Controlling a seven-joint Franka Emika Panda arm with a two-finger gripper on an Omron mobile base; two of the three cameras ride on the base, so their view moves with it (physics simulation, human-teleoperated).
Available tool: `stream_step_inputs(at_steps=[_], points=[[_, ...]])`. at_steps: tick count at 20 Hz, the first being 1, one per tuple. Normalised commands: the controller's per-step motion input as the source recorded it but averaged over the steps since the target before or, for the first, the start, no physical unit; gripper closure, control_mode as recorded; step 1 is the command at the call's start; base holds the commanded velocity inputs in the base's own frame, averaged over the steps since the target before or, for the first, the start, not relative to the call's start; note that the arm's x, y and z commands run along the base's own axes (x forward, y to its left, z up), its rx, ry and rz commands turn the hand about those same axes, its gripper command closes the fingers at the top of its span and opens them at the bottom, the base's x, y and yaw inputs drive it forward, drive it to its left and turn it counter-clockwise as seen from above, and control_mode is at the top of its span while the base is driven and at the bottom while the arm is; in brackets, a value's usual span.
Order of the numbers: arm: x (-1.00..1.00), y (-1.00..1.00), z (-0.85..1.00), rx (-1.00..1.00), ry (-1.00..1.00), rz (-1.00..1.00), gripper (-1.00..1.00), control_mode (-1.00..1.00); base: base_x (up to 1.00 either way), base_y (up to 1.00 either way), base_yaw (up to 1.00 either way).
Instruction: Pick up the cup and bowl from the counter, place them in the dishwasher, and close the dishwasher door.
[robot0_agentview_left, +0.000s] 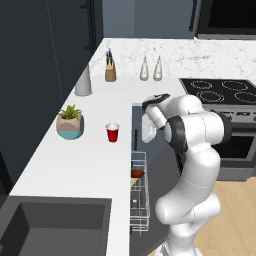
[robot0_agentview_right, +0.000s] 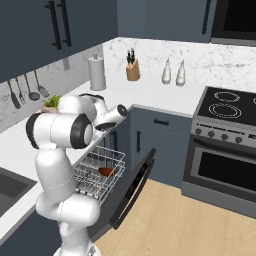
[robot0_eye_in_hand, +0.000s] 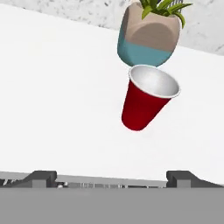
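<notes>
The red cup (robot0_agentview_left: 112, 133) stands upright on the white counter (robot0_agentview_left: 75, 165), just right of a plant pot. In the hand view the cup (robot0_eye_in_hand: 146, 99) is ahead of my gripper (robot0_eye_in_hand: 111, 178), whose dark fingertips (robot0_eye_in_hand: 43, 177) stand wide apart with nothing between them. The gripper is open and hovers by the counter's edge, short of the cup. The dark reddish-brown bowl (robot0_agentview_right: 106, 171) lies in the white wire rack (robot0_agentview_right: 95, 172) of the dishwasher. The rack is pulled out over the dishwasher door (robot0_agentview_right: 131, 190), which hangs open. In the left base view the bowl (robot0_agentview_left: 137, 174) shows in the rack below my arm.
A teal-and-tan plant pot (robot0_agentview_left: 70, 122) sits close to the cup's left. A grey canister (robot0_agentview_left: 83, 80), a knife block (robot0_agentview_left: 110, 70) and two bottles (robot0_agentview_left: 151, 69) line the back of the counter. The dark sink (robot0_agentview_left: 50, 225) is nearer, the stove (robot0_agentview_left: 222, 92) to the right.
</notes>
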Motion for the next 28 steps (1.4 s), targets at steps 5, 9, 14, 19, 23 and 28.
stream_step_inputs(at_steps=[5,9,14,19,23,28], points=[[-0.27,0.37,0.5,-0.11,0.04,-0.05,-1.0,-1.0,0.0,0.0,0.0],[-0.15,0.34,0.41,-0.1,0.06,-0.06,-1.0,-1.0,0.0,0.0,0.0],[-0.03,0.36,0.12,-0.09,0.17,-0.1,-1.0,-1.0,0.0,0.0,0.0],[0.0,0.36,0.0,-0.06,0.14,-0.17,-1.0,-1.0,0.0,0.0,0.0],[0.0,0.34,0.0,-0.04,0.11,-0.2,-1.0,-1.0,0.0,0.0,0.0],[0.03,0.24,0.0,-0.03,0.06,-0.17,-1.0,-1.0,0.0,0.0,0.0]])
